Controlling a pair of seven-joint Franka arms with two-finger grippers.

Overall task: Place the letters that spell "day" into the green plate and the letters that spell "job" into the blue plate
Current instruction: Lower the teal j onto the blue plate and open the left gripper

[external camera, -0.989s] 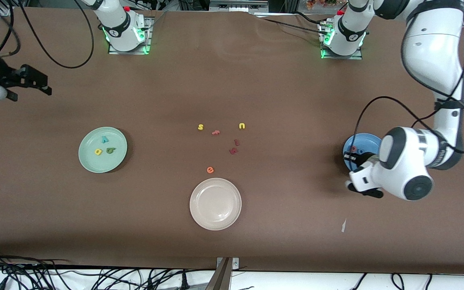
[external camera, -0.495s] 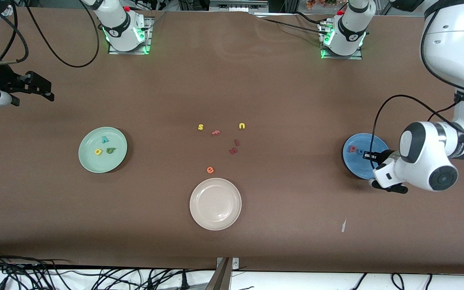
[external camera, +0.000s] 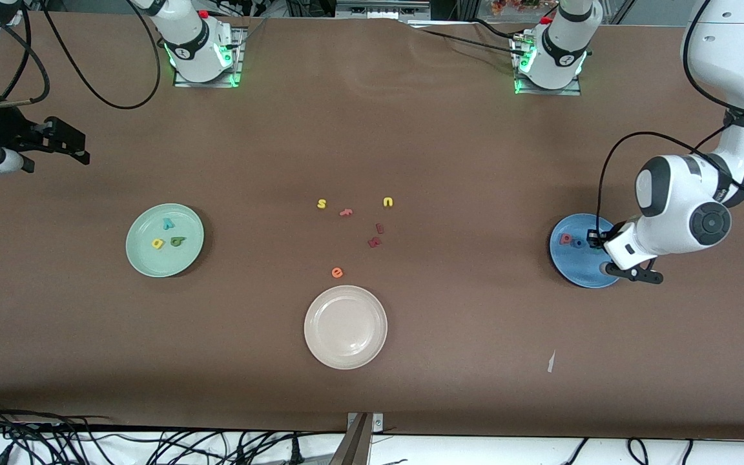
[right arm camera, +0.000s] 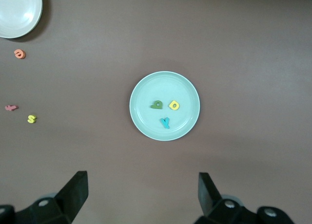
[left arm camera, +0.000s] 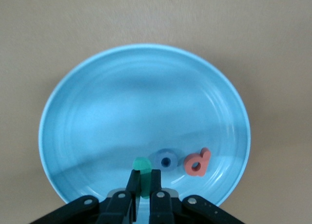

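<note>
Left gripper (left arm camera: 144,185), hanging over my blue plate (external camera: 575,268), pinches the teal "j" (left arm camera: 141,166), a grip only its wrist view reveals; the blue "o" (left arm camera: 165,160) and salmon "b" (left arm camera: 197,162) lie inside. Right gripper (right arm camera: 141,192) waits, spread wide, above the green plate (right arm camera: 187,87) holding "day" (right arm camera: 165,109).

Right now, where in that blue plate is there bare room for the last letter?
Most of the round blue plate is bare. Only the part by the left pincer is crowded: blue ring "o" and salmon "b" lie there, beside the teal "j" it holds.
</note>
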